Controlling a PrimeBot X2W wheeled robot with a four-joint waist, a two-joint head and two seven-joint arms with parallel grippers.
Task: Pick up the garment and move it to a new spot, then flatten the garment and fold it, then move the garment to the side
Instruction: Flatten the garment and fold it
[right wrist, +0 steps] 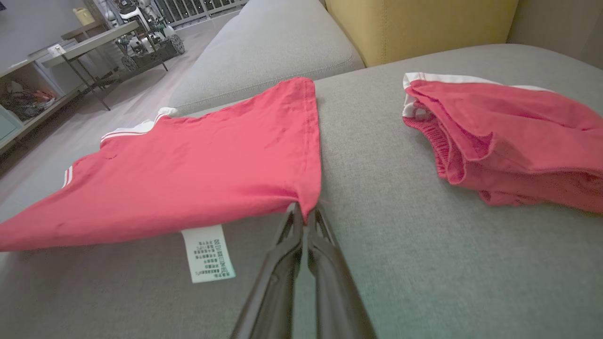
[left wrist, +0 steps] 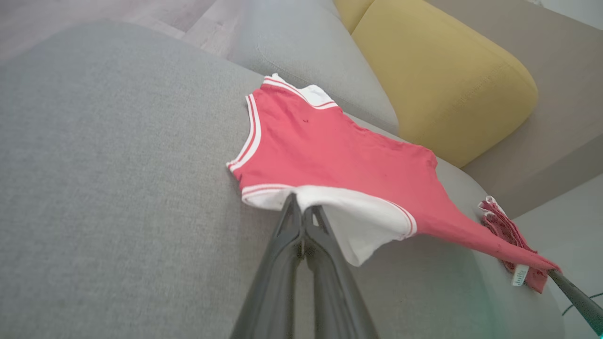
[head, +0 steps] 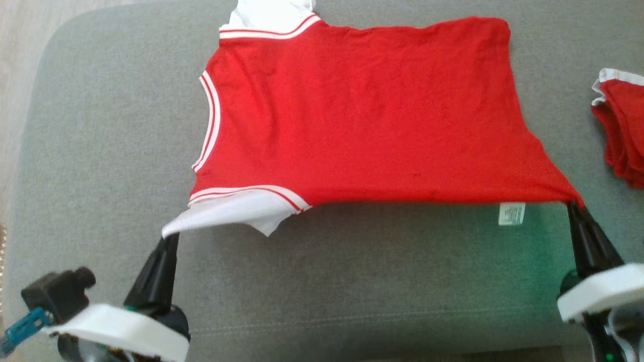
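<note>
Your left tool (head: 168, 240) is near the front left corner of the soft grey sofa seat (head: 95, 151). It is pinched shut on the white sleeve tip of the red cloth shirt with white stripes (head: 362, 115). The shirt lies in the middle of the seat, and its front edge is lifted and pulled tight. A small white tag (head: 511, 213) hangs from that edge. Your right tool (head: 574, 205) is pinched shut on the shirt's red bottom corner, near the front right. At the right edge sits a folded red cloth pile (head: 624, 136). I think you are on the flatten step. Next you will need to pull both corners evenly, lay the shirt down smooth, then fold it.
</note>
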